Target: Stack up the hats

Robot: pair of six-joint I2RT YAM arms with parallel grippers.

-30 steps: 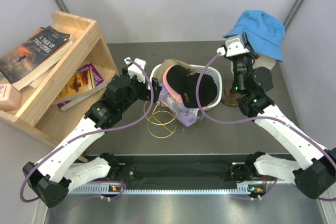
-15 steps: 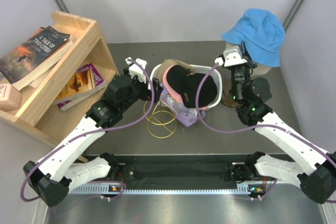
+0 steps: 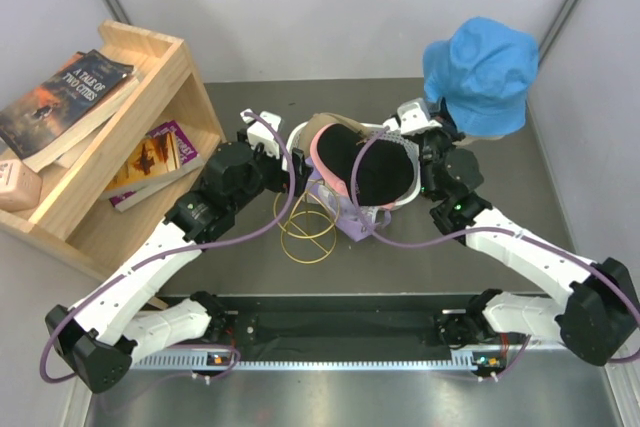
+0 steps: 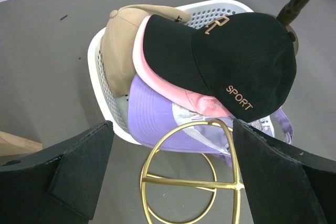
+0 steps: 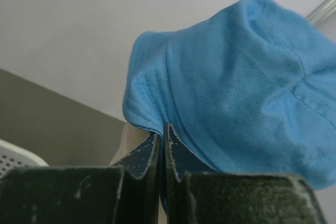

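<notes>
Right fingers pinched closed on soft blue fabric hat edge, left fingers spread wide, empty; pull edge down over beige hat on stand, then let go

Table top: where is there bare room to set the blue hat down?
Bare table between the white basket and the arm bases, right of the gold wire stand; also the far strip behind the basket. Crowded around basket, stand and wooden shelf.
</notes>
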